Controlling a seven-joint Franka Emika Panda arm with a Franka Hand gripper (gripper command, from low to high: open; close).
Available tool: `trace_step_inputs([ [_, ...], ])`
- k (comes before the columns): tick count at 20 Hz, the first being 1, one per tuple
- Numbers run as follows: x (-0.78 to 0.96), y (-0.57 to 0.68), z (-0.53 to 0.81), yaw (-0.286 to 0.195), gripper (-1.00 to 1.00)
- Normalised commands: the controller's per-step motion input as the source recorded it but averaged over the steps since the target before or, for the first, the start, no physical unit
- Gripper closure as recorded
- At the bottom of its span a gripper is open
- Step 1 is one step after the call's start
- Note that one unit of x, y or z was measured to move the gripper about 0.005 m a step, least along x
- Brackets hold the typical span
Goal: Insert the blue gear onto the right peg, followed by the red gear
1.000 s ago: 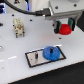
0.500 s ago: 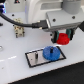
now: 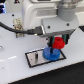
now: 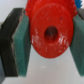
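White tabletop (image 3: 15, 70), silver-grey base plate (image 3: 36, 58) w/ black edge lying flat. Blue gear (image 3: 52, 53) already seated at plate's end toward exterior view's right, presumably on right peg (hidden). Gripper (image 3: 57, 42) clamped on red gear (image 4: 51, 32), pads (image 4: 22, 45) squeezing rim, hub hole exposed for alignment. Red gear just above blue; contact unclear.

We see a glossy white table (image 3: 15, 67) filling the lower part of the exterior view, catching soft reflections of light. Beyond the table's near edge lies a dark area (image 3: 6, 6), too blurred to make out.
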Motion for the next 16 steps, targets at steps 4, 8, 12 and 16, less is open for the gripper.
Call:
trace_step_inputs([
  [4, 0.14, -0.16, -0.07, 0.000, 1.00],
  [8, 0.11, -0.14, -0.03, 0.000, 1.00],
  [12, 0.24, -0.04, 0.37, 0.000, 1.00],
  [16, 0.17, -0.07, 0.12, 0.000, 1.00],
])
